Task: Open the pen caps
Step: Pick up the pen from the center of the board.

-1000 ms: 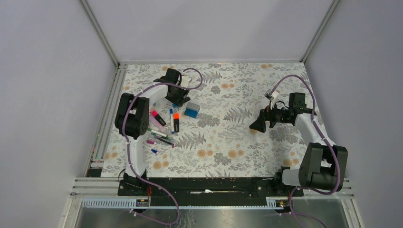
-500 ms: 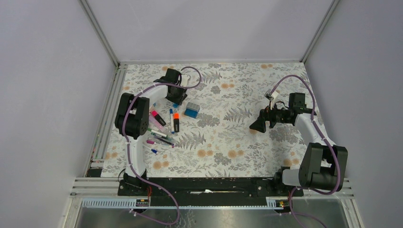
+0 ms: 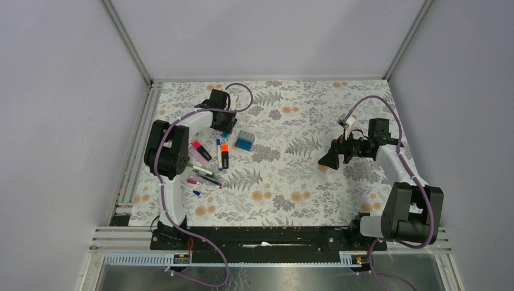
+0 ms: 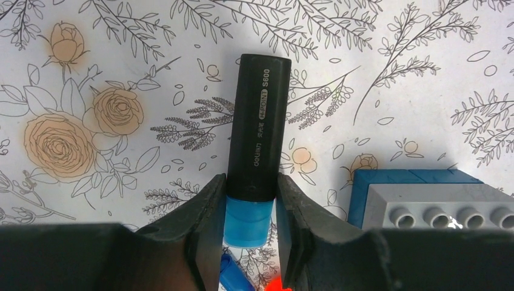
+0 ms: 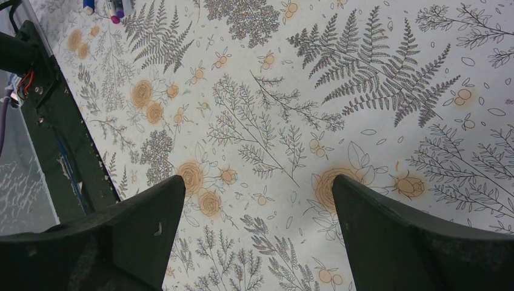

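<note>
A chunky highlighter with a black barrel [image 4: 259,130] and a blue cap [image 4: 247,221] is pinched between the fingers of my left gripper [image 4: 250,182], which is shut across the joint of cap and barrel. From above, that gripper [image 3: 222,120] is at the back left of the mat. Beneath it lie another blue cap [image 4: 233,276] and a bit of orange [image 4: 277,285]. More capped pens lie nearby: a pink highlighter [image 3: 197,147], an orange-capped highlighter [image 3: 223,155] and several thin pens [image 3: 203,176]. My right gripper [image 3: 329,159] [image 5: 257,182] hangs open over bare mat at the right, holding nothing.
A blue-and-grey block [image 3: 245,140] [image 4: 424,203] stands just right of the left gripper. Metal frame rails run along the left edge [image 3: 138,139]. The black base rail [image 5: 54,139] crosses the near side. Pen ends [image 5: 103,7] show at the far corner of the right wrist view.
My left gripper has closed on the highlighter, and its wrist has shifted slightly back and to the left. The right arm has not moved.
</note>
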`<move>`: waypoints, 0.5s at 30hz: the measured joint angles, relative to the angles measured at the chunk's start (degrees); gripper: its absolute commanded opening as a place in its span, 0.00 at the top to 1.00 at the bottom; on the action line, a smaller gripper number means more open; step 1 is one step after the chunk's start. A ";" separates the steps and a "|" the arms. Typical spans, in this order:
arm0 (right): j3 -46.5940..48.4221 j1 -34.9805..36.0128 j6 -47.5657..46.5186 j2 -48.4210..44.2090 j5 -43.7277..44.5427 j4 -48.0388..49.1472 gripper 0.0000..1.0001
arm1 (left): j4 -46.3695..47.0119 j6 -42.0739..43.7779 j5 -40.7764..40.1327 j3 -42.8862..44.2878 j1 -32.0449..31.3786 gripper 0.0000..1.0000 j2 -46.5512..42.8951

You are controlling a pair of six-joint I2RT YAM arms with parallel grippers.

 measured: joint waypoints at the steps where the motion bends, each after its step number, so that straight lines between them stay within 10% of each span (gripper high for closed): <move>1: 0.00 0.00 0.00 0.00 0.00 0.00 0.02 | 0.17 -0.39 0.00 -0.26 0.00 0.82 -0.24; 15: 0.00 0.00 0.02 0.00 -0.44 0.00 0.02 | 1.60 -4.13 1.97 -3.13 0.00 0.83 -7.63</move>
